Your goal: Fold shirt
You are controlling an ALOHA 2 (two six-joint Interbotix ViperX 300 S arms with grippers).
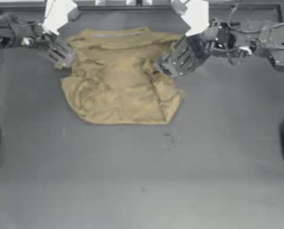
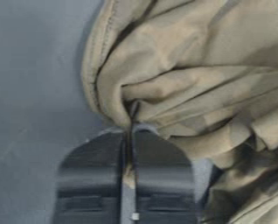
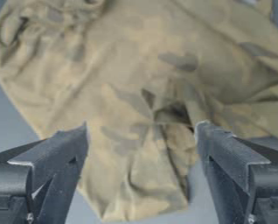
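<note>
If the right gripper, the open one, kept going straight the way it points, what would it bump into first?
Most likely the shirt. The right gripper has its jaws wide open with the crumpled tan cloth directly ahead between them, though the gap to it is unclear.

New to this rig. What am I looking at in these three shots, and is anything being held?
It is a robot with two arms working at a dark table. One camera looks straight down; the other two sit on the wrists and look along each gripper. The tan shirt lies crumpled near the far edge. The left gripper is at the shirt's left edge, jaws closed, with a thin bit of cloth pinched between them. The right gripper is over the shirt's right side with jaws wide open, holding nothing.
</note>
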